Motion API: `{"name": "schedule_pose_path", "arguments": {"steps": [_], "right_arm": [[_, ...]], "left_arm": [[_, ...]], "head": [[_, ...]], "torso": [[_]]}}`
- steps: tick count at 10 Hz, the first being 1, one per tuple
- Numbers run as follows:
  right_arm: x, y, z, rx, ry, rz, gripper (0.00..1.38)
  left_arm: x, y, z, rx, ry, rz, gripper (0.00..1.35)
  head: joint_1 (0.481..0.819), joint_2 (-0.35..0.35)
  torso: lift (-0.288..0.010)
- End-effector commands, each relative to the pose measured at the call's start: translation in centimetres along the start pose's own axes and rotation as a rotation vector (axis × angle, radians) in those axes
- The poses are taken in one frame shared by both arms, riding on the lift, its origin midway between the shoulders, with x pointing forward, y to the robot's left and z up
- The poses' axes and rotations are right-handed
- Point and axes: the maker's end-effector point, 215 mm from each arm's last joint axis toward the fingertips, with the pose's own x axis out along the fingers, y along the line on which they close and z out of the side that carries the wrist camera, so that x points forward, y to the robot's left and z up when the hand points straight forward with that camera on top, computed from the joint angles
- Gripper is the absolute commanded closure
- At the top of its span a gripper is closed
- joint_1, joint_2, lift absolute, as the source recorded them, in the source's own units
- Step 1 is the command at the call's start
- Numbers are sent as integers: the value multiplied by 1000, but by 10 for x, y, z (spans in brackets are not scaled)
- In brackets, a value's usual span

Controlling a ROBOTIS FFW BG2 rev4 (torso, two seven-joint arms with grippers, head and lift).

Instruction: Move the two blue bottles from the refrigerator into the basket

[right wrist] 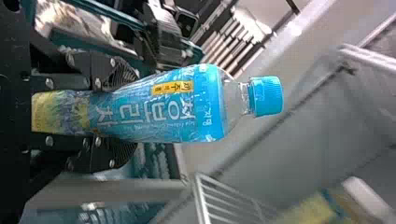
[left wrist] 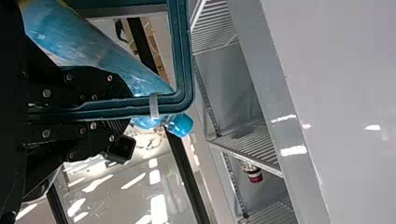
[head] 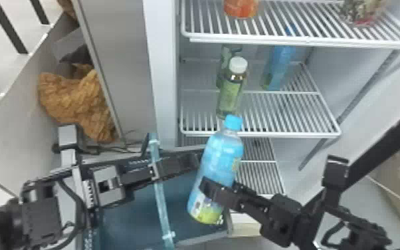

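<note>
Holding one blue bottle tilted above the basket, right gripper jaws closed round it, left gripper jaws clamped on basket handle, second blue bottle on refrigerator shelf.

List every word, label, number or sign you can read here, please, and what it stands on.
Blue bottle in the right gripper: large white characters and a yellow patch with dark print; left unquoted.
Clear-green bottle with the white cap: label too blurred to read.
Blue bottle farther back: nothing legible.
</note>
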Motion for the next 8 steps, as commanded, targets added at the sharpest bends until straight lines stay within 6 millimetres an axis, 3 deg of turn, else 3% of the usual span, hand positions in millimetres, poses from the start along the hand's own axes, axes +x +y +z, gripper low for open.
{"name": "schedule_pose_path", "arguments": {"steps": [1, 2, 3, 6, 8], "right_arm": [[13, 6, -11, 27, 36, 59, 433], [15, 9, -9, 19, 32, 68, 167], [14, 8, -5, 14, 21, 68, 65], [11, 7, 8, 2, -24, 67, 122], [2, 5, 51, -64, -169, 57, 122]], "left_arm": [[0, 0, 0, 0, 1, -1, 1188], [0, 0, 0, 0, 1, -1, 1188], [1, -1, 1, 2, -3, -5, 1188], [0, -2, 1, 1, -6, -6, 1188], [0, -2, 1, 1, -6, -6, 1188]], "head": [[695, -47], [695, -33], [695, -17], [695, -18], [695, -27]], "torso": [[-216], [-216], [-216], [-216], [-216]]}}
